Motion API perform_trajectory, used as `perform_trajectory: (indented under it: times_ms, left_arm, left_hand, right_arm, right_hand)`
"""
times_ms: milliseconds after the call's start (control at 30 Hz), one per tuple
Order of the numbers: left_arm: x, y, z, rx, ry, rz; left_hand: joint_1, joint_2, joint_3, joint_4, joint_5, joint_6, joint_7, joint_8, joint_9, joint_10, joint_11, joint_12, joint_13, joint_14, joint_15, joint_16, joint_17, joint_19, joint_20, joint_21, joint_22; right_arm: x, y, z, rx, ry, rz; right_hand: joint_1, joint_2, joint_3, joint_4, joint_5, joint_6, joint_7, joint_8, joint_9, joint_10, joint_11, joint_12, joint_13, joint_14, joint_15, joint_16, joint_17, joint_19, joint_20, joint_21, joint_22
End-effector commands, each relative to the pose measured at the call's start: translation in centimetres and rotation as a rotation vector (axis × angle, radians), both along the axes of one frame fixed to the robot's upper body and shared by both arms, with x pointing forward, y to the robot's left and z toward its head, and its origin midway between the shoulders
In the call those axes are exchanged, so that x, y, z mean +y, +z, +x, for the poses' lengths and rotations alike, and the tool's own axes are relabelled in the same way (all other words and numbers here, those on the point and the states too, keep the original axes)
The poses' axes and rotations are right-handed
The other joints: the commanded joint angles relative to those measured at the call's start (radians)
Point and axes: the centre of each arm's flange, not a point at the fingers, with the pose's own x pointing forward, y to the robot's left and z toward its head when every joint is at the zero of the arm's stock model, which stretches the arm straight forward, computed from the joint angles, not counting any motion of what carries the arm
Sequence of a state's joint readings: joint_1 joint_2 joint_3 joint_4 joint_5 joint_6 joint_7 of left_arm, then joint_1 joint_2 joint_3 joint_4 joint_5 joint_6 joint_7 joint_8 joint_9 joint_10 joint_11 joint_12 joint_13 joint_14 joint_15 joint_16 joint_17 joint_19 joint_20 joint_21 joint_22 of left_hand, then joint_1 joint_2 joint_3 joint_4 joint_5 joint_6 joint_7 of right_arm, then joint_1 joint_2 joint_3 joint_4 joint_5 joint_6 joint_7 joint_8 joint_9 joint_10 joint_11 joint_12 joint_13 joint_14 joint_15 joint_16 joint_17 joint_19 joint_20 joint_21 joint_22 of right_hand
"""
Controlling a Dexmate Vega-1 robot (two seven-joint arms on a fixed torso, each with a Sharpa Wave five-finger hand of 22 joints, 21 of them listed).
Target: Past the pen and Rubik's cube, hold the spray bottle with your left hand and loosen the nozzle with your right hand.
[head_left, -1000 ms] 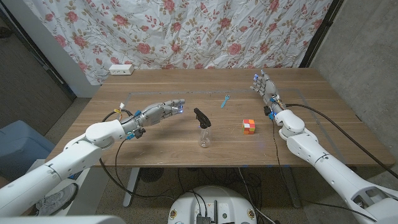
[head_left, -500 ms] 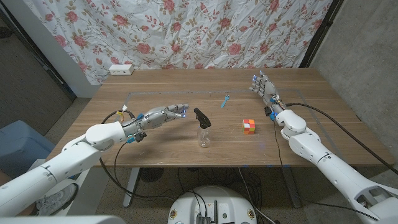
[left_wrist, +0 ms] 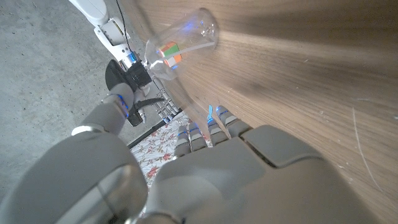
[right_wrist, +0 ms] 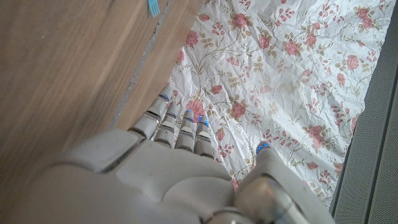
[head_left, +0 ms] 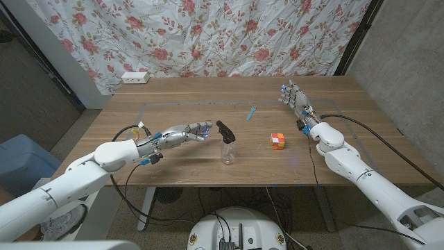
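A clear spray bottle (head_left: pixel 227 144) with a black nozzle stands upright near the table's middle; the left wrist view shows its clear body (left_wrist: pixel 180 45) with the cube's colours seen through it. My left hand (head_left: pixel 186 132) reaches toward it from the left, fingers extended and apart, holding nothing, a short gap from the nozzle. The Rubik's cube (head_left: pixel 278 140) sits to the bottle's right. A blue fork (head_left: pixel 251 112) lies beyond both, and its tip (right_wrist: pixel 152 8) appears in the right wrist view. My right hand (head_left: pixel 295 98) stands upright at the far right, fingers (right_wrist: pixel 177 127) spread, empty.
A white power strip (head_left: pixel 134 78) lies at the table's back left corner. A floral curtain (head_left: pixel 208 35) hangs behind the table. Bare wood (head_left: pixel 187 167) lies in front of the bottle.
My left hand has moved right and slightly nearer, closing on the spray bottle. The right hand has barely shifted.
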State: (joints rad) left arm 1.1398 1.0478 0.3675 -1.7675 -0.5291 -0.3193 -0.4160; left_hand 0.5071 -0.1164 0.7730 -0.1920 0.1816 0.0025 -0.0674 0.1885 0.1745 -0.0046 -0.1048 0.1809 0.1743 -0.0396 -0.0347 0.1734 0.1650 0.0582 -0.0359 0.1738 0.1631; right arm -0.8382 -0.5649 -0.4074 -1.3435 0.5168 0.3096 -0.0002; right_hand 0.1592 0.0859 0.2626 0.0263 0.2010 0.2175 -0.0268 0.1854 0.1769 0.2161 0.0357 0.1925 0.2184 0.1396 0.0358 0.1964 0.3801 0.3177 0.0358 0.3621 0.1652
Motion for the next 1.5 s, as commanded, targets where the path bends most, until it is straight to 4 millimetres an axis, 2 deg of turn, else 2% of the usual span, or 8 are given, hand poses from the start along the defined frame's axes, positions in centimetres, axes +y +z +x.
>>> perform_trajectory:
  times_ms: [33, 733, 867, 933, 1067, 1200, 1400, 1500]
  left_arm:
    - [-0.9, -0.8, 0.4, -0.033, -0.01, 0.084]
    - [-3.9, -1.5, 1.8, -0.088, -0.033, 0.197]
    - [-4.2, -1.7, 2.0, -0.092, -0.028, 0.193]
    - [-4.3, -1.9, 2.2, -0.089, -0.028, 0.183]
    - [-4.6, -2.2, 2.5, -0.091, -0.031, 0.181]
    - [-5.0, -2.4, 2.9, -0.102, -0.031, 0.162]
    - [-5.7, -2.8, 3.3, -0.106, -0.037, 0.142]
    - [-6.0, -3.0, 3.5, -0.101, -0.041, 0.132]
  left_hand:
    - [0.039, -0.015, 0.004, 0.001, 0.001, -0.043, 0.01, -0.005, 0.001, -0.049, 0.009, -0.007, 0.006, -0.044, -0.028, -0.006, 0.004, -0.028, -0.065, -0.002, 0.001]
    - [0.102, -0.045, -0.017, 0.006, 0.0, -0.181, 0.031, -0.007, 0.001, -0.168, 0.03, -0.006, 0.005, -0.136, -0.001, -0.005, 0.005, -0.173, -0.058, -0.01, 0.002]
    - [0.105, -0.046, -0.02, 0.006, 0.001, -0.189, 0.031, -0.006, 0.001, -0.173, 0.031, -0.005, 0.005, -0.133, -0.002, -0.001, 0.005, -0.167, -0.061, -0.004, 0.002]
    - [0.11, -0.048, -0.025, 0.007, 0.001, -0.196, 0.03, -0.002, 0.001, -0.178, 0.035, -0.002, 0.005, -0.135, -0.003, 0.001, 0.005, -0.199, -0.054, -0.008, 0.002]
    - [0.112, -0.048, -0.027, 0.007, 0.001, -0.198, 0.03, -0.001, 0.001, -0.179, 0.034, -0.001, 0.005, -0.135, -0.002, 0.001, 0.005, -0.201, -0.047, -0.005, 0.003]
    - [0.114, -0.049, -0.03, 0.007, 0.001, -0.198, 0.03, 0.001, 0.001, -0.177, 0.034, 0.001, 0.005, -0.132, -0.004, 0.003, 0.005, -0.197, -0.054, -0.001, 0.003]
    - [0.121, -0.049, -0.038, 0.007, 0.001, -0.186, 0.038, 0.01, 0.001, -0.158, 0.042, 0.01, 0.004, -0.117, 0.002, 0.009, 0.005, -0.188, -0.088, 0.005, 0.002]
    - [0.124, -0.05, -0.041, 0.007, 0.002, -0.175, 0.044, 0.015, 0.001, -0.146, 0.047, 0.014, 0.004, -0.103, -0.001, 0.012, 0.004, -0.184, -0.096, 0.007, 0.002]
  right_arm:
    - [0.0, -0.1, 0.2, -0.002, 0.004, -0.013]
    - [-0.7, -0.5, -0.3, -0.002, -0.008, -0.014]
    - [-0.9, -0.6, -0.4, -0.005, -0.009, -0.01]
    - [-0.9, -0.6, -0.4, -0.006, -0.009, -0.006]
    - [-1.0, -0.7, -0.5, -0.007, -0.013, -0.011]
    - [-1.1, -0.7, -0.5, -0.01, -0.011, -0.004]
    - [-1.2, -0.8, -0.6, -0.012, -0.011, -0.002]
    - [-1.3, -0.8, -0.6, -0.011, -0.015, -0.004]
  right_hand:
    - [0.002, 0.0, 0.007, -0.006, 0.002, -0.003, 0.001, 0.0, 0.003, 0.005, 0.008, 0.005, 0.0, 0.008, 0.005, 0.006, 0.002, 0.011, 0.0, -0.002, 0.002]
    - [-0.003, 0.001, 0.009, -0.009, 0.002, -0.01, 0.0, 0.0, 0.003, 0.003, 0.01, 0.004, -0.004, 0.01, 0.004, 0.007, -0.005, 0.017, -0.002, -0.011, 0.002]
    - [-0.004, 0.001, 0.009, -0.009, 0.002, -0.01, 0.0, 0.0, 0.003, 0.003, 0.009, 0.004, -0.005, 0.01, 0.004, 0.007, -0.007, 0.018, -0.002, -0.013, 0.002]
    - [-0.004, 0.001, 0.009, -0.009, 0.002, -0.011, 0.0, 0.0, 0.003, 0.004, 0.01, 0.004, -0.006, 0.01, 0.005, 0.007, -0.008, 0.018, -0.002, -0.014, 0.002]
    - [-0.005, 0.001, 0.01, -0.01, 0.002, -0.011, 0.0, 0.0, 0.003, 0.004, 0.009, 0.005, -0.006, 0.009, 0.003, 0.007, -0.009, 0.019, -0.002, -0.016, 0.002]
    - [-0.006, 0.001, 0.01, -0.011, 0.002, -0.011, 0.0, 0.0, 0.003, 0.004, 0.011, 0.005, -0.007, 0.009, 0.004, 0.007, -0.01, 0.02, -0.003, -0.018, 0.002]
    - [-0.008, 0.002, 0.011, -0.011, 0.002, -0.011, -0.001, 0.001, 0.003, 0.005, 0.009, 0.005, -0.008, 0.009, 0.004, 0.007, -0.012, 0.021, -0.001, -0.021, 0.002]
    - [-0.008, 0.002, 0.011, -0.011, 0.002, -0.011, 0.0, 0.001, 0.003, 0.004, 0.009, 0.005, -0.008, 0.009, 0.004, 0.007, -0.013, 0.022, -0.001, -0.022, 0.002]
